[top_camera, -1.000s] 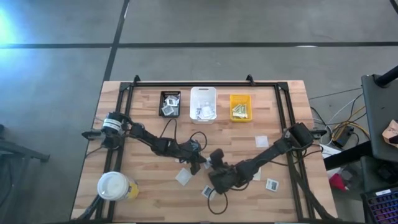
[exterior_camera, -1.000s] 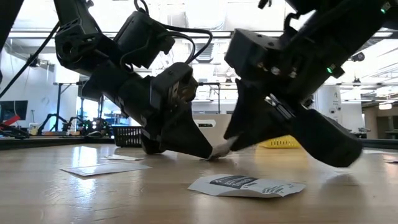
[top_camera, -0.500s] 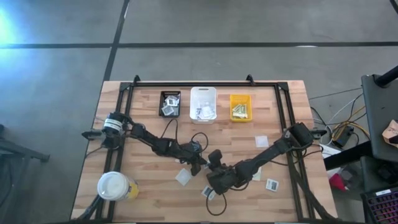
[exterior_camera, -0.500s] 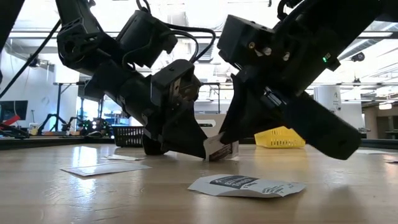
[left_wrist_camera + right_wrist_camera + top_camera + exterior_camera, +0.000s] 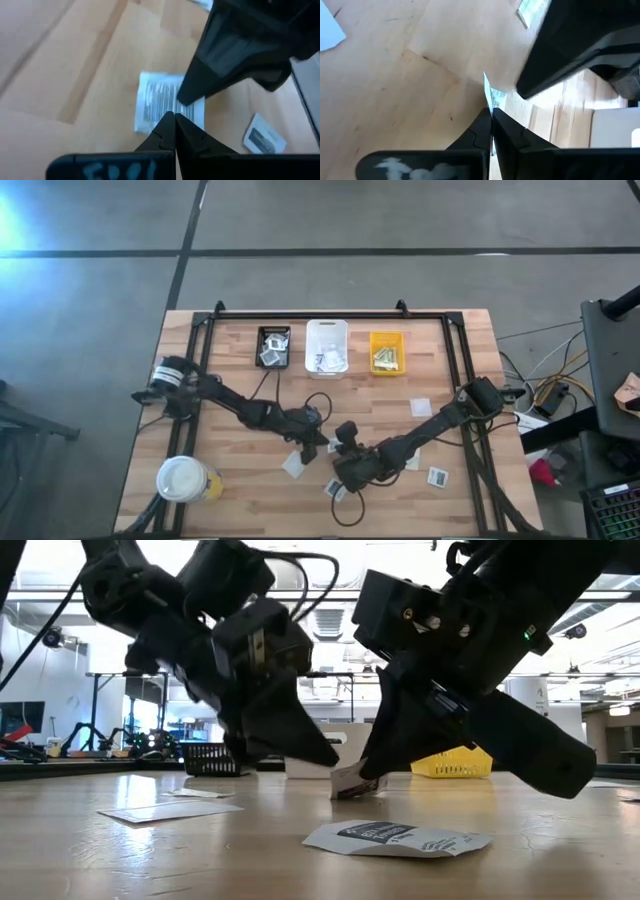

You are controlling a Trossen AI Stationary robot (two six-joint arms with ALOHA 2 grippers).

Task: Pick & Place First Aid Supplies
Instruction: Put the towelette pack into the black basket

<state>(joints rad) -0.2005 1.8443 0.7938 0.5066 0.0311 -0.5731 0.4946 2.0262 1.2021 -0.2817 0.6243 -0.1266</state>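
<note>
- Since a moment ago, the left gripper (image 5: 328, 756) has risen off the small printed packet (image 5: 347, 783) and its arm has swung a little toward the upper left in the high view. The right gripper (image 5: 368, 778) has clenched onto that packet.
- Room: the high view shows a grey floor (image 5: 330, 220) crossed by dark lines around the table. The low view looks into a bright workshop with ceiling lights and stands at the left.
- Table (image 5: 230, 480): pale wood planks with a black frame along the far edge and sides.
- Left arm: it reaches from the left edge to the table's middle. Its fingers are pressed together on nothing, tips above the wood and just left of the held packet.
- Right arm: it reaches from the right edge toward the centre. Its claw pinches the packet, which stands on edge with its lower corner at or just above the wood; the right wrist view shows it edge-on between the fingers.
- Cup (image 5: 185, 478): white-lidded, at the lower left of the table.
- Bins: black bin (image 5: 273, 346), white bin (image 5: 327, 347) and yellow bin (image 5: 387, 352) sit in a row at the far edge, each holding some packets.
- Loose packets: one printed packet (image 5: 395, 837) lies flat in the lower centre of the low view. A plain one (image 5: 165, 810) lies to the left. In the high view, others (image 5: 421, 406) (image 5: 437, 476) lie flat toward the right.
</note>
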